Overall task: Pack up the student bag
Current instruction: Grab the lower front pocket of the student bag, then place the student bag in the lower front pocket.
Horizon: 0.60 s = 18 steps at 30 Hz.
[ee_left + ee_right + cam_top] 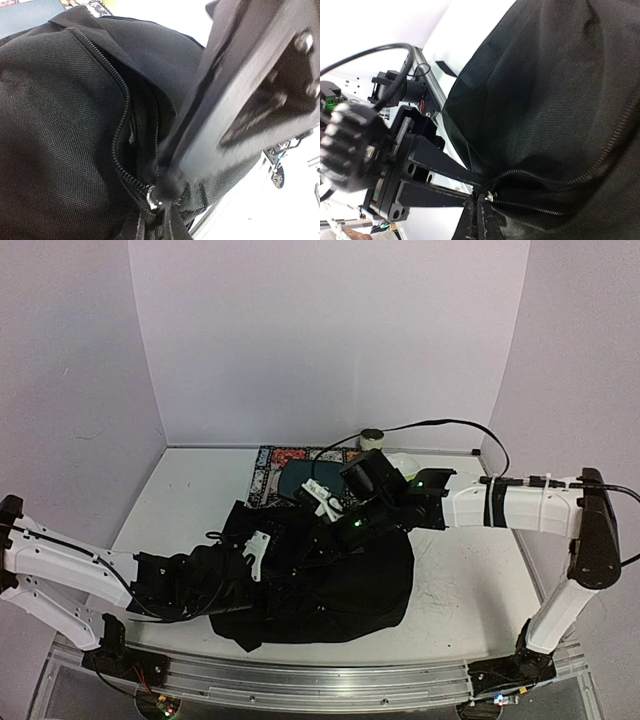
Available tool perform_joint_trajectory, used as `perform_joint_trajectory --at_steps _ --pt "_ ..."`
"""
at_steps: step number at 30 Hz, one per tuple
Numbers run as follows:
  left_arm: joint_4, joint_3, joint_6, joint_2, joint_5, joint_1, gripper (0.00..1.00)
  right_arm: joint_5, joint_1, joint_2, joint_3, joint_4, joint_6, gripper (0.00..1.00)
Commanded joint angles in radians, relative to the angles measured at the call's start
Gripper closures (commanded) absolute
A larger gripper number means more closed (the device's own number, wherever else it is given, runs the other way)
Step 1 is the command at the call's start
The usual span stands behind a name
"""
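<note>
The student bag (350,585) is a big black fabric backpack lying in the middle of the table. Its zipper (122,100) gapes slightly open along the top. Both grippers meet at the silver zipper slider (151,197). My left gripper (159,227) reaches in from the left and is shut on the bag's fabric just below the slider (491,196). My right gripper (481,220) comes in from the right, with its fingers (200,125) pressed together on the pull at the slider. From above, the left gripper (283,562) and right gripper (312,545) sit tip to tip near the bag's middle.
Behind the bag lies a patterned mat (272,468) with a dark teal flat item (303,478) on it. A small round container (371,438) and a white object (407,460) stand at the back, under a black cable (440,423). A metal rail (320,680) runs along the near edge.
</note>
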Motion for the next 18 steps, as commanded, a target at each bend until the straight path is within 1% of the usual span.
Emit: perform_joint_trajectory --at_steps 1,5,8,12,15,18 --pt "-0.027 -0.016 -0.003 -0.033 -0.015 0.003 0.84 0.094 -0.014 -0.092 0.011 -0.036 -0.038 1.0" --pt "-0.046 -0.016 -0.005 -0.02 -0.004 0.003 0.71 0.179 -0.027 -0.113 0.045 -0.067 -0.073 1.0" --pt "-0.052 -0.015 -0.006 -0.009 0.007 0.002 0.71 0.216 -0.03 -0.101 0.077 -0.087 -0.1 1.0" --pt "-0.063 -0.01 -0.001 0.018 0.032 0.002 0.72 0.263 -0.033 -0.081 0.099 -0.098 -0.131 1.0" --pt "-0.072 -0.005 -0.012 0.037 0.048 0.002 0.68 0.248 -0.033 -0.068 0.124 -0.1 -0.149 1.0" --pt "-0.076 -0.005 -0.019 0.042 0.061 0.002 0.68 0.266 -0.034 -0.066 0.129 -0.101 -0.16 1.0"
